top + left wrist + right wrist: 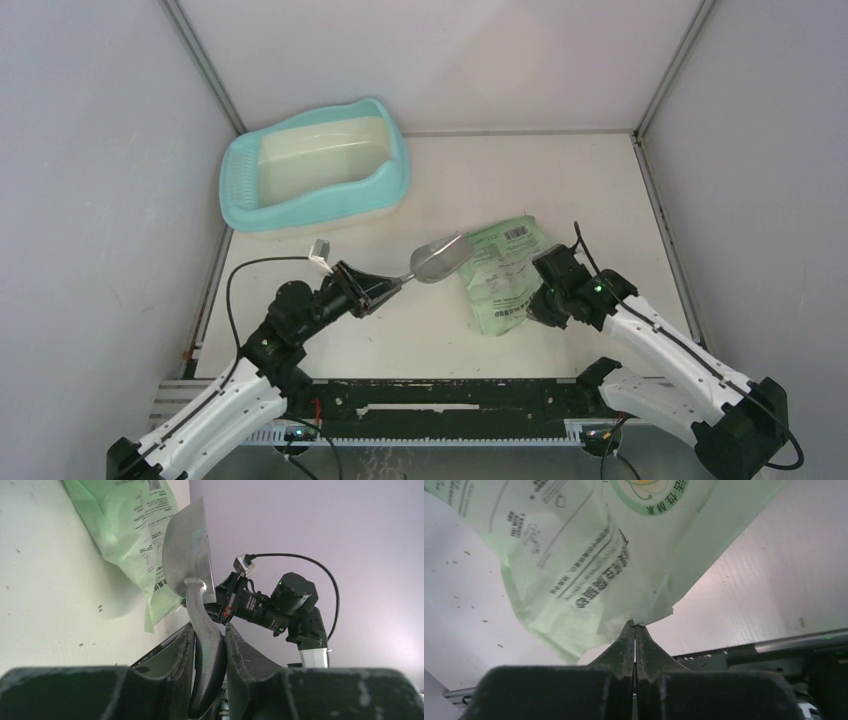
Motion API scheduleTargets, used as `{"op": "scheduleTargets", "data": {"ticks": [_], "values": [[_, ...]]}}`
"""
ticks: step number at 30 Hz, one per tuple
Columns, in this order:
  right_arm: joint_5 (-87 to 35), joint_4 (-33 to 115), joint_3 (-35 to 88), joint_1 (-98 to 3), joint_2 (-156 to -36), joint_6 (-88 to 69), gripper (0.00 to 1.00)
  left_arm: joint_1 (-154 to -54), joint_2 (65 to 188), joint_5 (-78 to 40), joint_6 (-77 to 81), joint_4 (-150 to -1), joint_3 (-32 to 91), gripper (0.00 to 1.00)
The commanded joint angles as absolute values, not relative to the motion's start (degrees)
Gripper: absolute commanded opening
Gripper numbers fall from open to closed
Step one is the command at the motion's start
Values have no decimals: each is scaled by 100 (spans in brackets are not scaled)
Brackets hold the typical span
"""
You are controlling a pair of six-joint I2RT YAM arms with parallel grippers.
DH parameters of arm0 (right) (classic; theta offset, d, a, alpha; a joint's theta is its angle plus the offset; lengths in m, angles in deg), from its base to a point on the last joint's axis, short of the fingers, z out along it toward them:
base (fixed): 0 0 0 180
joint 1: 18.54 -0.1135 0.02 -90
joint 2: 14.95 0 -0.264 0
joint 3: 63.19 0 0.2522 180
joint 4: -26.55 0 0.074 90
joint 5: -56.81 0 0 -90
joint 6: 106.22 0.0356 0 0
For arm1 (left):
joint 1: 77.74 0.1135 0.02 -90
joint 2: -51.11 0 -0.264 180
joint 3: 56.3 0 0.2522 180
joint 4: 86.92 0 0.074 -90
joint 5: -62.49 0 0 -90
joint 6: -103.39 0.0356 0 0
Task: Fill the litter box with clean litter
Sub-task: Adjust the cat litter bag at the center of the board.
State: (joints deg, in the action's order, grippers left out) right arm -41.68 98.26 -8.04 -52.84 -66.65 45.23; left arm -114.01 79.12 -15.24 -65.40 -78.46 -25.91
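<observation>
Your litter box [300, 212] sits at the table's [600, 190] far left corner, close to the left wall, slotted ledge at its left end. What you can see of its inside is pale cream plastic. The green printed bag [503, 275] lies flat near the table's middle right, well apart from the box. Your left gripper [385, 287] is clenched on the handle of the metal scoop [440, 258], whose bowl points right and reaches the bag's far left corner. The left wrist view shows only the bowl's back, so you cannot tell what is in it. Your right gripper [540, 300] is at the bag's right edge. In the right wrist view its jaws are pressed together with the tips against a fold of the bag's near edge, though whether any film is pinched there you cannot tell. The left arm lies on the near side of the box, with the scoop reaching toward the bag.
</observation>
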Motion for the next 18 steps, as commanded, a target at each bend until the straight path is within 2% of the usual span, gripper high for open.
{"op": "scheduleTargets", "data": {"ticks": [1, 6, 11, 18], "values": [[-4045, 8532, -761, -5322, -7082, 4716, 0, -11223, 7750, -1395, -6194, -7803, -2228, 17], [-3777, 7474, -689, -5909, -7620, 5255, 0, -10950, 7669, -1344, -5800, -7045, -1923, 17], [-3820, 7111, -145, -6125, -7776, 5386, 0, -10824, 7679, -1372, -5272, -6210, -1366, 17], [-3428, 7241, 435, -5371, -7364, 4853, 0, -10832, 7942, -1210, -4493, -5246, -582, 17]]}}
